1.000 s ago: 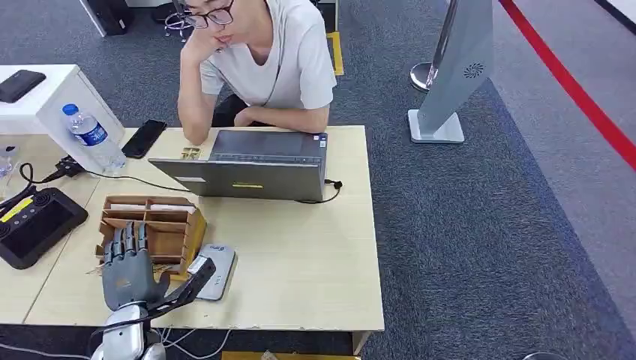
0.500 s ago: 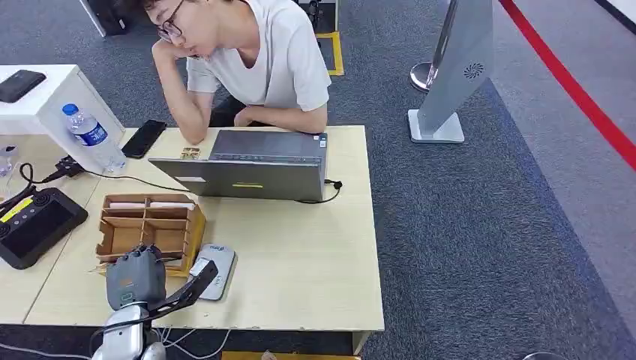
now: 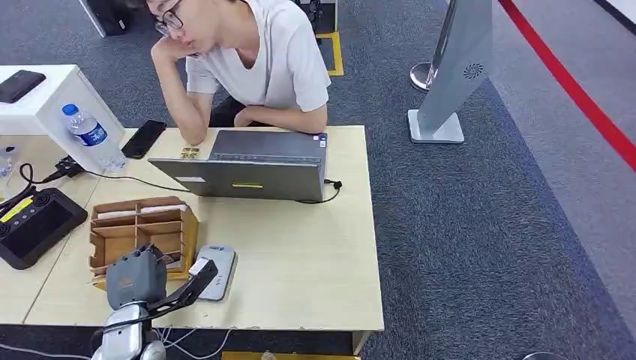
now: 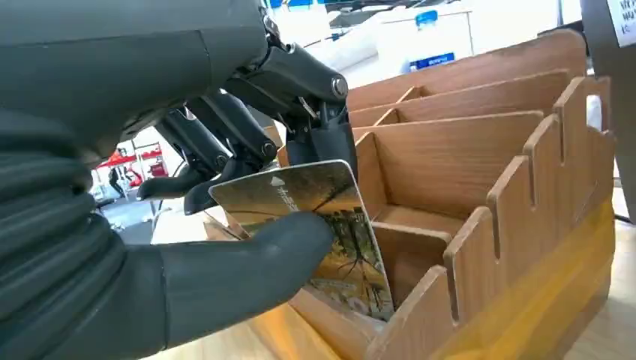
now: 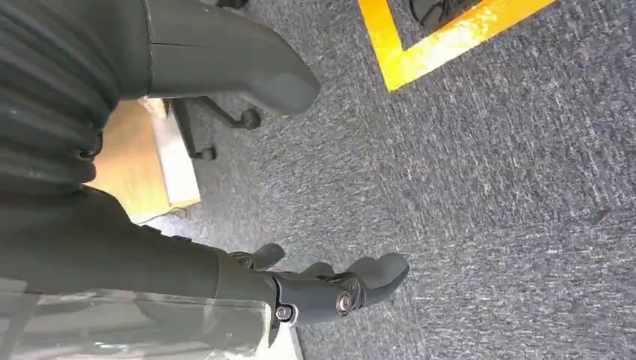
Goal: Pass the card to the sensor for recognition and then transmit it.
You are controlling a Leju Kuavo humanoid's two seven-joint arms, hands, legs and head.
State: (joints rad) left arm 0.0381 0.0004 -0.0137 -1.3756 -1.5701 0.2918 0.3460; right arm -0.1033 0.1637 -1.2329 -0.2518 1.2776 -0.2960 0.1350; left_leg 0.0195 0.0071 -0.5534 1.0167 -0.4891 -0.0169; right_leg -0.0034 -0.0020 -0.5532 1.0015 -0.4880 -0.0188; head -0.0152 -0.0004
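Card (image 4: 330, 225) — between thumb and fingers (image 4: 225, 142)

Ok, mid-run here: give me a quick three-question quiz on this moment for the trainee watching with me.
1. True or false: the left hand pinches the card between thumb and fingers.
2. Where is the card's lower edge? A) on the grey sensor B) inside a compartment of the wooden organizer C) on the laptop
3. Fill in: the right hand hangs over grey ____ and holds nothing.

Key: 1 true; 2 B; 3 carpet.
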